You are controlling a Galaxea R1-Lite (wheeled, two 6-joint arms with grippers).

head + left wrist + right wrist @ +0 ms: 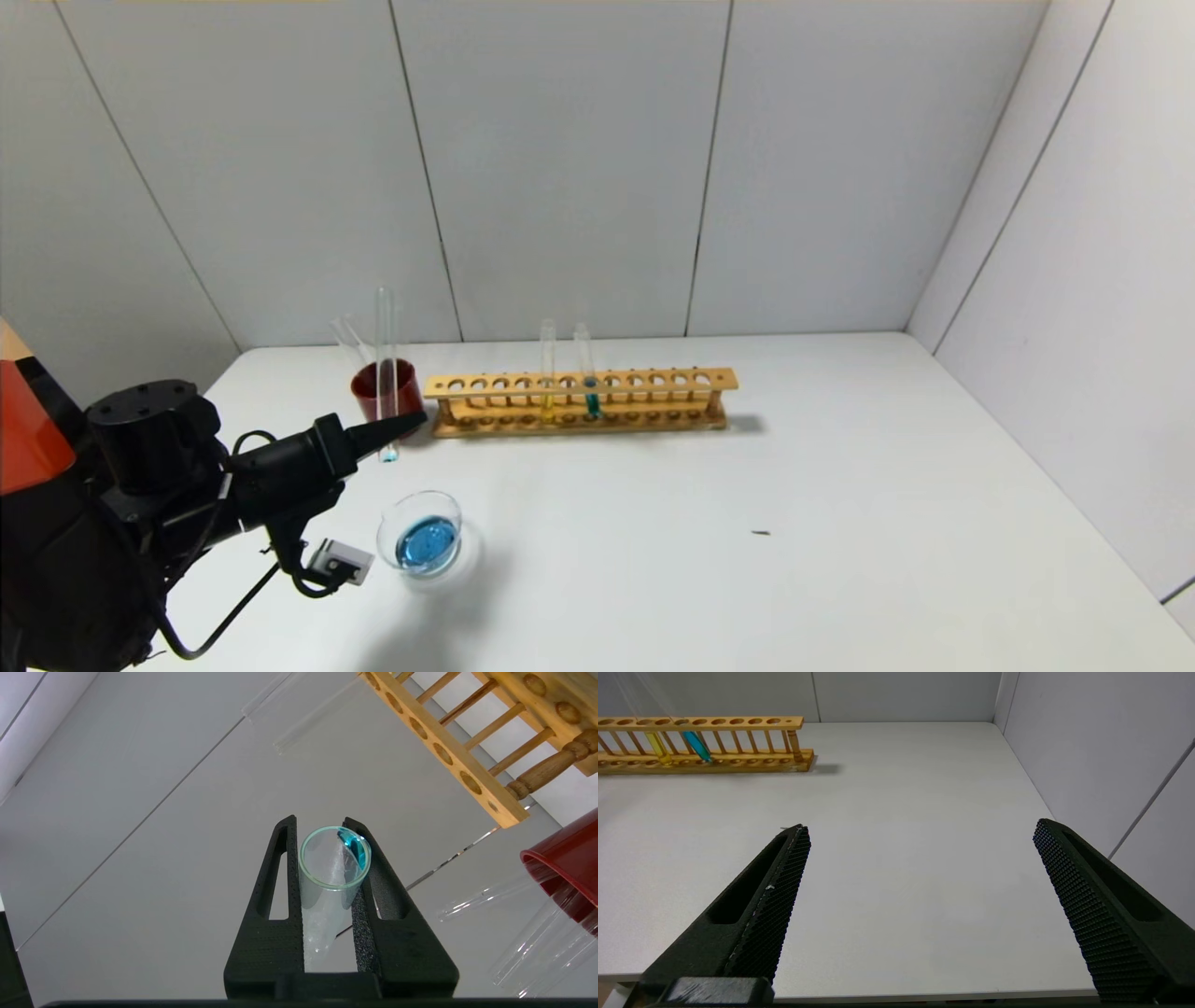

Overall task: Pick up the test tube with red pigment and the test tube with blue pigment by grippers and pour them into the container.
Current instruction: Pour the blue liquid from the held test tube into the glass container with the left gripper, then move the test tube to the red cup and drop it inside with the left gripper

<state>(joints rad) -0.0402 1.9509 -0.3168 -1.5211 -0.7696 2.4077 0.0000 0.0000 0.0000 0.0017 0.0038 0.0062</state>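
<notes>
My left gripper (406,425) (319,821) is shut on a clear test tube (385,355) (327,877). The tube is upside down just in front of the dark red cup (373,387), with only a trace of blue at its open mouth. The container (420,539), a low glass dish, sits on the table just in front of the held tube and holds blue liquid. Another test tube with blue pigment (591,399) (697,745) stands in the wooden rack (579,383). The test tube with red pigment is out of view. My right gripper (922,826) hangs open over bare table.
A yellow-liquid tube (547,397) (658,746) stands in the rack beside the blue one. Empty glass tubes (347,336) (537,947) lean in the red cup (570,858). Grey walls close the table at the back and right.
</notes>
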